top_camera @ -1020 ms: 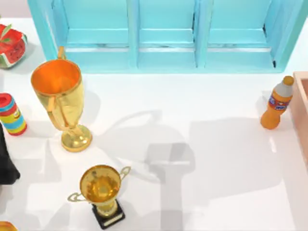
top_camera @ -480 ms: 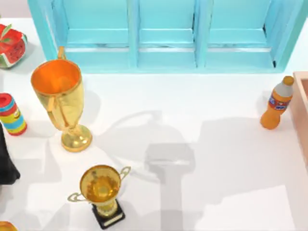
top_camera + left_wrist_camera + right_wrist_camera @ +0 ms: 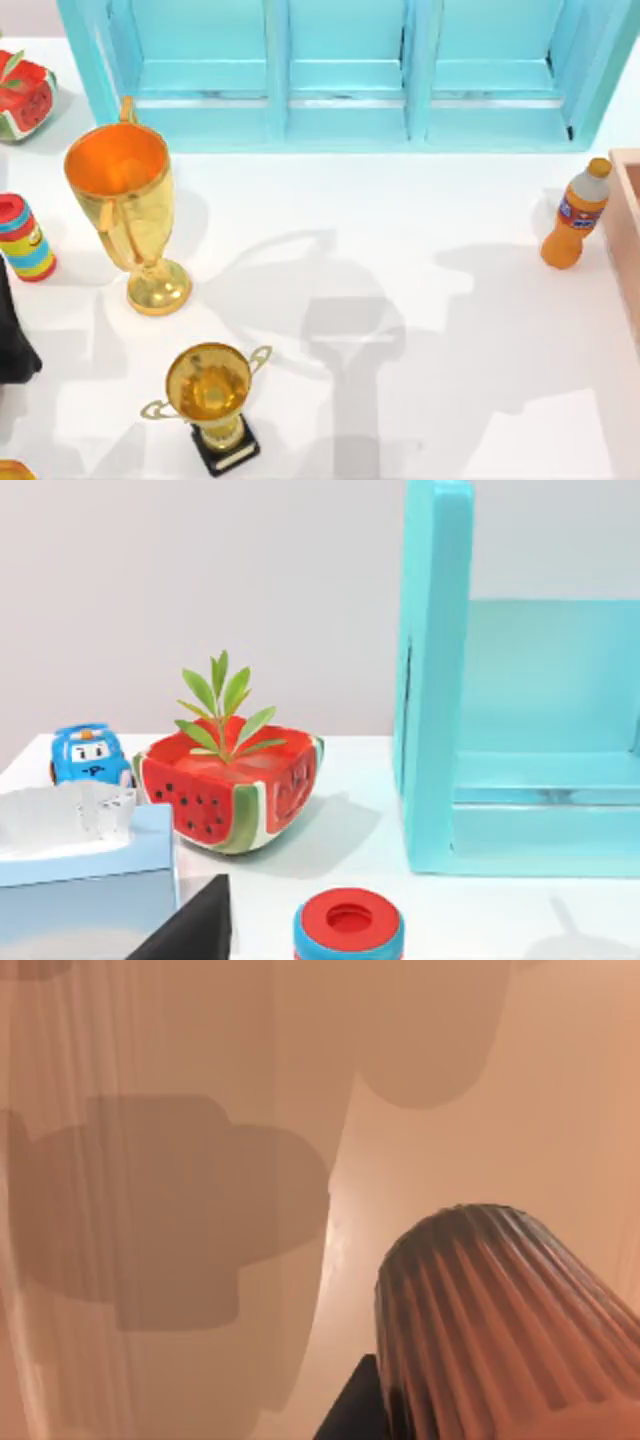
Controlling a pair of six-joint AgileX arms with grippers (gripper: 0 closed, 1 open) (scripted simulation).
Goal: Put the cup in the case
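Two gold trophies are seen from above on the white table [image 3: 400,330]: the tall trophy [image 3: 125,200] at the left and the small trophy [image 3: 210,395] on a black base nearer the front. Behind them the turquoise cabinet [image 3: 345,75] spans the back, and the case [image 3: 628,230] is cut off by the right edge, with an orange bottle [image 3: 575,215] just beside its wall. The watermelon planter [image 3: 235,785], tissue box [image 3: 80,880], striped can [image 3: 348,928] and blue toy car [image 3: 90,755] are shown by the left wrist view. The cup [image 3: 490,1330], ribbed, is framed close by the right wrist view against the case's peach surfaces; whether either gripper's jaws are open or closed cannot be told
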